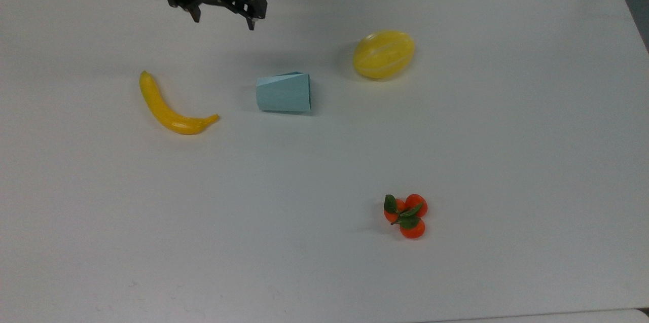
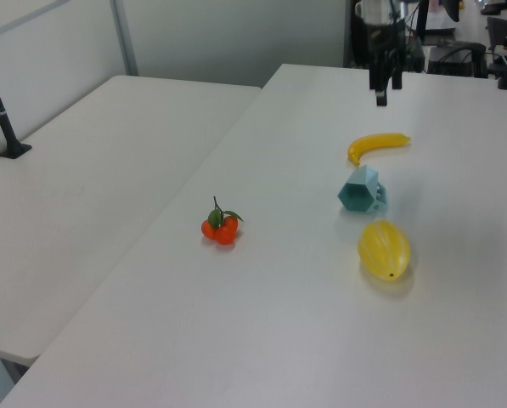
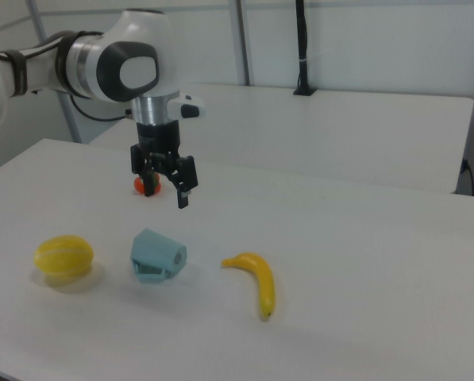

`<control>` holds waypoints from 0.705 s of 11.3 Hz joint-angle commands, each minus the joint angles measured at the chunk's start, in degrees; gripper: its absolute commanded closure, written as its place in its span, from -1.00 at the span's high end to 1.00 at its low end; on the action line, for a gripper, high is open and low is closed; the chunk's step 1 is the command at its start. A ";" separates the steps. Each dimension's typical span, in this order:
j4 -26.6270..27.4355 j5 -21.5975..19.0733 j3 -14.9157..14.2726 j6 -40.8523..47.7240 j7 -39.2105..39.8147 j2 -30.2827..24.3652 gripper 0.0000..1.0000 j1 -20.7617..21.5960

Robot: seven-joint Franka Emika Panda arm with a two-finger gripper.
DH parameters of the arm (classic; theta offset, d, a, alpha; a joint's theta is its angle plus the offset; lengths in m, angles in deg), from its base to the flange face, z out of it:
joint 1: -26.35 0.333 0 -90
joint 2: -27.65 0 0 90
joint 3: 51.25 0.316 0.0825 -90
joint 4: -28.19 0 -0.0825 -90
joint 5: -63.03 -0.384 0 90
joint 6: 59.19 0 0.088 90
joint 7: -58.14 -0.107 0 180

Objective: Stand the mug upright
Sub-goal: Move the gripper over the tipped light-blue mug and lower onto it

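So the mug (image 1: pixel 283 92) is on its side out in the open middle of the desk (image 1: pixel 507 135), a bit toward the far edge in the top view, sitting between the banana (image 1: pixel 170 106) and the yellow melon (image 1: pixel 384 54) without touching either. Its long axis runs roughly parallel to that far edge. In the left view you can look straight into the hexagonal mouth (image 2: pixel 356 195), so the open end points toward the melon side and the narrower base points toward the banana.

The gripper (image 1: pixel 223 15) hangs in the air over the far edge of the desk with its 2 fingers spread apart and nothing between them. From there the mug lies toward the near edge and a little to the top view's right, well apart from the fingertips. The right view shows it best: gripper (image 3: pixel 165 186) up high, pointing down, and the mug (image 3: pixel 158 255) below it on the surface.

My read is this is the approach, no contact made. What matters next is that the fingers need to drop down and line up across the mug's flat sides, i.e. squeeze across the long axis, then tip the mouth up. Matte angular faces look grippable, but a grab near the tapered base could slip.

The little cluster of 3 oranges (image 1: pixel 406 216) is off toward the near edge, out of the way.
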 commanded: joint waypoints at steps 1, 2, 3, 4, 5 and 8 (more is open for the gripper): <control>3.04 5.79 -0.22 -2.69 -4.43 1.61 1.00 7.99; 3.48 6.94 0.22 -3.48 -6.90 2.22 1.00 10.10; 3.83 7.65 2.22 -4.97 -8.75 2.40 1.00 10.47; 4.97 9.66 4.76 -6.81 -10.68 2.40 0.98 10.21; 6.28 13.77 7.14 -7.35 -13.92 2.92 0.94 10.21; 7.71 24.42 12.25 -7.62 -26.23 5.29 0.94 9.86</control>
